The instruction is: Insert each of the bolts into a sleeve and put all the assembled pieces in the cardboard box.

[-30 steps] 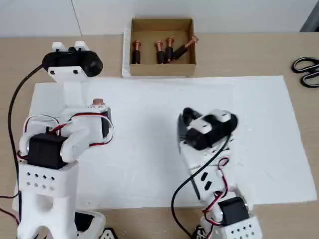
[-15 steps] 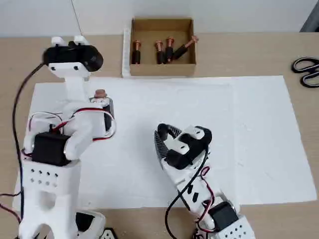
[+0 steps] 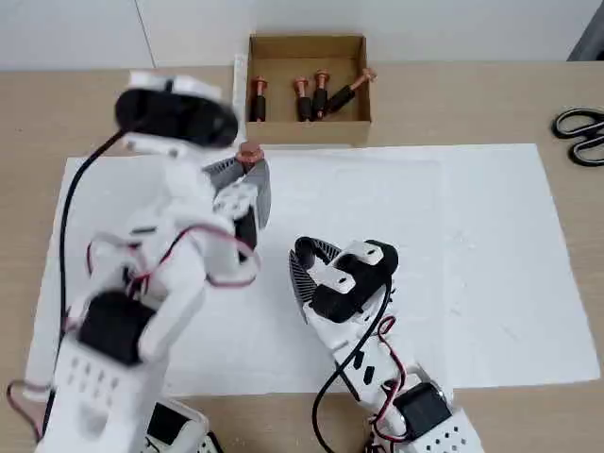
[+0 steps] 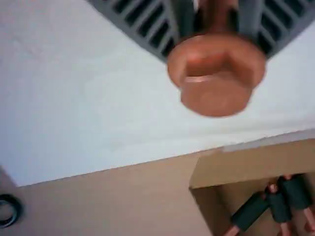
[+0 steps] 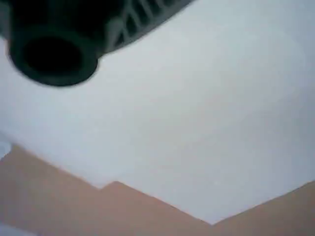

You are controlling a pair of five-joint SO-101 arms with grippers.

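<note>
Left wrist view: my left claw (image 4: 216,12) is clamped on a bolt (image 4: 216,73), head poking out, cardboard box (image 4: 246,166) nearby. My right claw (image 3: 304,266) is closed round a sleeve (image 5: 51,59) above the white sheet (image 3: 472,236).

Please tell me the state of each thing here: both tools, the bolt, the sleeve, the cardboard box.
Left tool: shut on the bolt.
Right tool: shut on the sleeve.
Bolt: held, not yet inserted.
Sleeve: held, its open end empty.
Cardboard box: open, four assembled pieces inside.
</note>
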